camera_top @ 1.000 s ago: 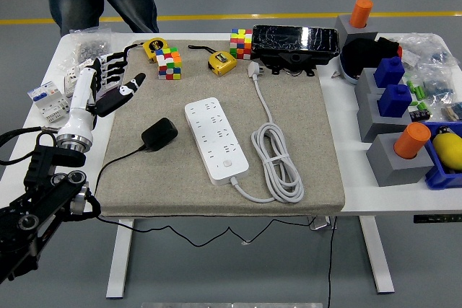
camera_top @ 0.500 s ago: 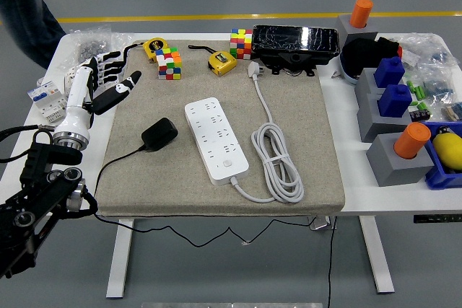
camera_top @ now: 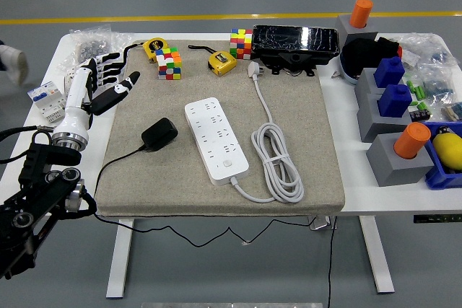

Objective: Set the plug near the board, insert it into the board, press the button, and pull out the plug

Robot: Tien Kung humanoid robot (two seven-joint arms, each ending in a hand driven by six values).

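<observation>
1. The left hand (camera_top: 108,81) hangs over the left edge of the grey mat (camera_top: 303,178), fingers spread and relaxed, grasping nothing. The right hand does not show anywhere in the head view, so the left one is the only candidate for the reach.

2. The black plug (camera_top: 159,134) lies on the mat to the right of that hand and nearer the table's (camera_top: 346,106) front edge, apart from the hand with bare mat between them. Its thin black cord runs off toward the front-left corner of the mat and drops over the edge.

3. The board (camera_top: 216,138), a white power strip, lies just to the right of the plug, not touching it. Its long axis runs from far-left to near-right, slightly tilted, and its round button (camera_top: 229,164) sits toward the near end.

4. My reading: the reach should go right and toward the front edge to the plug, then carry it a short way right to the board's sockets. Nothing is plugged in yet, so the task looks barely started.

5. The board's own white cable (camera_top: 278,160) is coiled on the right, clear of that path.
</observation>
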